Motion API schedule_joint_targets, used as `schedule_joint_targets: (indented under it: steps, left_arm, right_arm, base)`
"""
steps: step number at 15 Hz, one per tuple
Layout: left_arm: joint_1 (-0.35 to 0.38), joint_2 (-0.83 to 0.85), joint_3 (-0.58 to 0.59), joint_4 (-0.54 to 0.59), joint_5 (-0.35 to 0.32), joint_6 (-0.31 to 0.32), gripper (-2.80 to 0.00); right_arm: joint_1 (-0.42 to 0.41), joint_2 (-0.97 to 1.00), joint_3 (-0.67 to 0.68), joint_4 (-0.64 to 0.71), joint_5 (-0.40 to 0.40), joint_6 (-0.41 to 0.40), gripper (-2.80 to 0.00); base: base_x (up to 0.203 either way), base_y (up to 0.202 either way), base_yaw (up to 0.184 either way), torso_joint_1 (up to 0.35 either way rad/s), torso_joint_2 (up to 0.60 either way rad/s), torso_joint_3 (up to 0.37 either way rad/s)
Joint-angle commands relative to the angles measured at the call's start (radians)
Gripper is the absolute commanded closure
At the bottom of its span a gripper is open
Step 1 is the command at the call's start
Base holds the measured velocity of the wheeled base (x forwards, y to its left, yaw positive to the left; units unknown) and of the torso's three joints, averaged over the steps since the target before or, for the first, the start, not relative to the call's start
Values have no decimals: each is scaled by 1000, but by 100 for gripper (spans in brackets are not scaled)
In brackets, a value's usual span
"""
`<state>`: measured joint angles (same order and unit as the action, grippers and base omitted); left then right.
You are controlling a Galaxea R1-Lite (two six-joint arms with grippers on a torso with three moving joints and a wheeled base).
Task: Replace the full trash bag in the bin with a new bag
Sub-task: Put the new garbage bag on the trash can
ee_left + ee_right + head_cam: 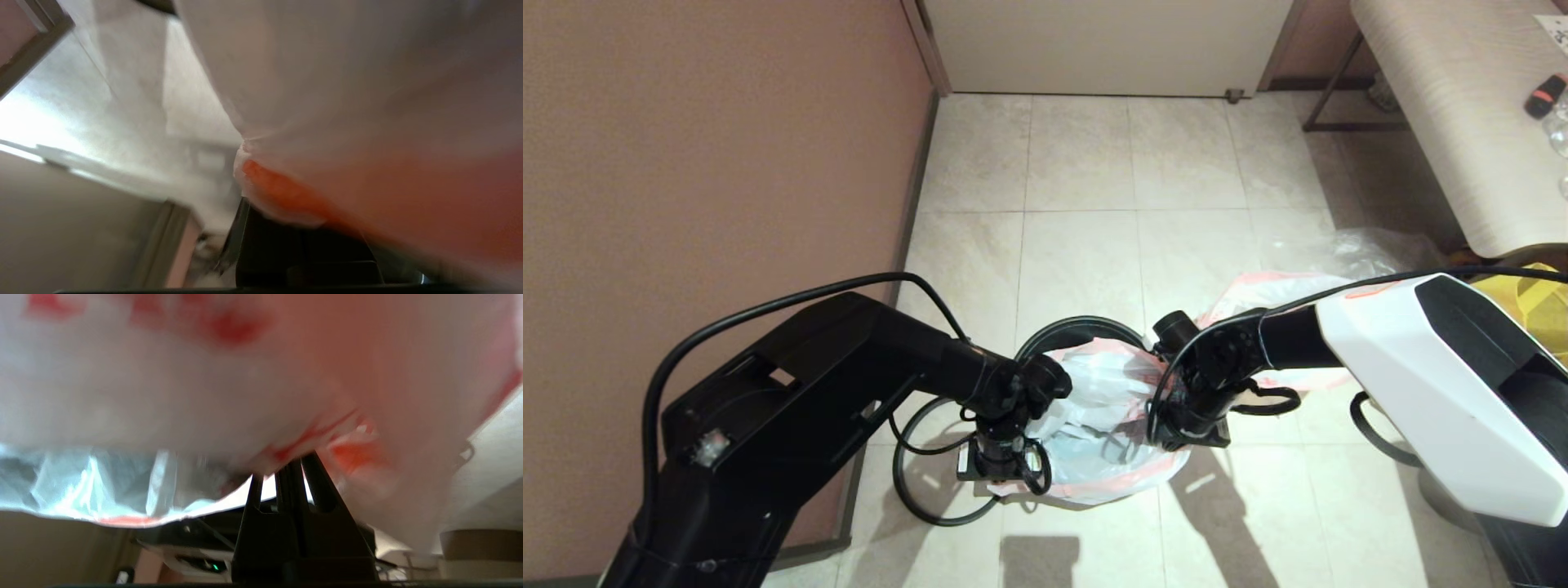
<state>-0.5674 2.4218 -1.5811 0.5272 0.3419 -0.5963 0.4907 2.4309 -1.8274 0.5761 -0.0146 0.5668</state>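
The new bag, thin white film with a pink-red rim and red print, hangs spread between my two grippers just in front of the bin. Only the far arc of the bin's dark rim shows past the bag. My left gripper is shut on the bag's bunched rim at its left side. My right gripper pinches the rim at the right, its black fingers together on the film. The rest of the new bag is behind my right arm, mostly hidden.
A colourless clear bag lies on the tiles beyond the right arm. A big yellow bag sits at the far right under a pale bench. A brown wall runs close along the left.
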Motion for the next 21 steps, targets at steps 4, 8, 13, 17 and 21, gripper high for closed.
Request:
schedule_joint_targets:
  steps: [4, 8, 13, 17, 21]
  left_arm:
    - [23, 25, -13, -134, 21, -79, 0]
    - [34, -43, -17, -147, 24, -116, 0]
    - [58, -151, -17, -125, 28, -110, 0]
    - [75, -78, -40, -119, 76, -105, 0]
    - [65, -35, -53, -102, 106, -105, 0]
  right_arm:
    - [-6, 23, -29, -74, -59, 53, 0]
    - [-20, 16, -100, -76, -92, 106, 0]
    - [-56, -60, -102, -75, -97, 107, 0]
    - [-71, -39, -144, -97, -108, 89, 0]
    - [-75, -4, -144, -151, -152, 65, 0]
  base:
    - [0, 0, 0, 0, 0, 0]
    - [0, 0, 0, 0, 0, 0]
    - [0, 0, 0, 0, 0, 0]
    - [0, 0, 0, 0, 0, 0]
    - [0, 0, 0, 0, 0, 0]
